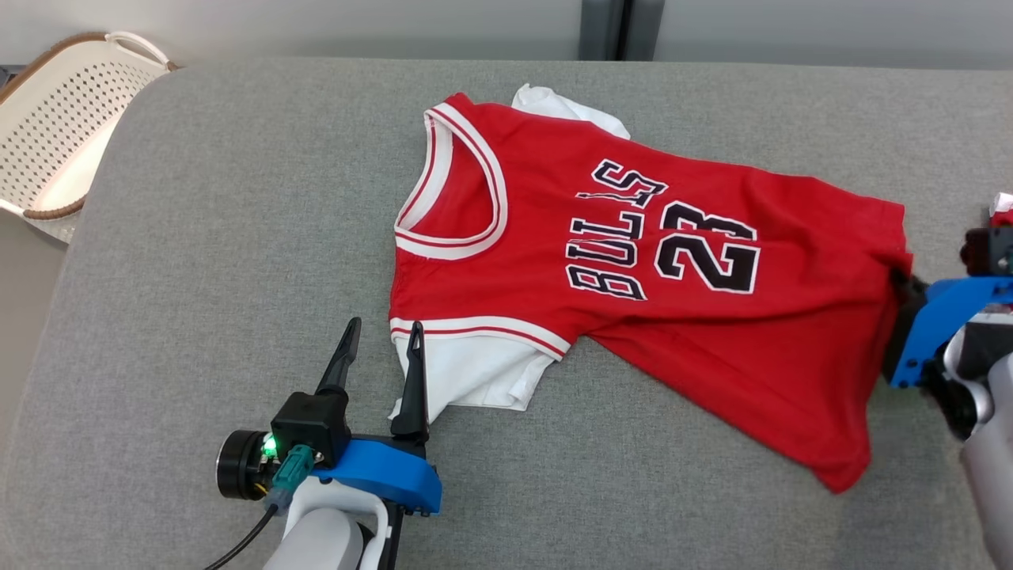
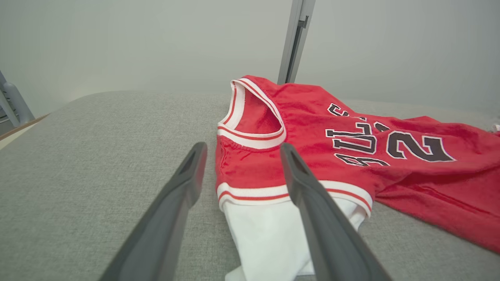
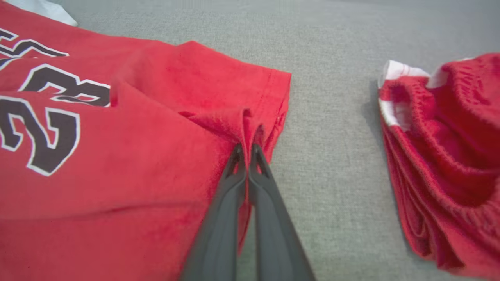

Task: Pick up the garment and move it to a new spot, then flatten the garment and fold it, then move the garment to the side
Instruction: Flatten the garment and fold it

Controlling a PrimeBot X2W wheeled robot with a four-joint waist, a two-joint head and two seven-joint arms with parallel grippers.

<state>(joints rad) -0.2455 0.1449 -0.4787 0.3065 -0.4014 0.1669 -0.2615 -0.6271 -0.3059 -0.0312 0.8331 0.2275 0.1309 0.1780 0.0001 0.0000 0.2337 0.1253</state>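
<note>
A red jersey (image 1: 633,261) with white trim and the number 23 lies spread on the grey surface (image 1: 221,261), collar toward the left. Its white sleeves stick out at the near and far shoulders. My left gripper (image 1: 383,336) stands open just beside the near white sleeve (image 1: 467,380); in the left wrist view its fingers (image 2: 183,183) straddle the sleeve's red-and-white cuff (image 2: 254,191). My right gripper (image 3: 247,150) is shut on a pinched fold of the jersey's hem (image 3: 250,121). In the head view the right gripper (image 1: 902,289) sits at the hem's right edge.
A second red and white garment (image 3: 449,156) lies bunched to the right of the jersey's hem. A white perforated laundry basket (image 1: 63,134) stands off the surface's far left corner. A dark vertical post (image 2: 295,39) rises behind the surface.
</note>
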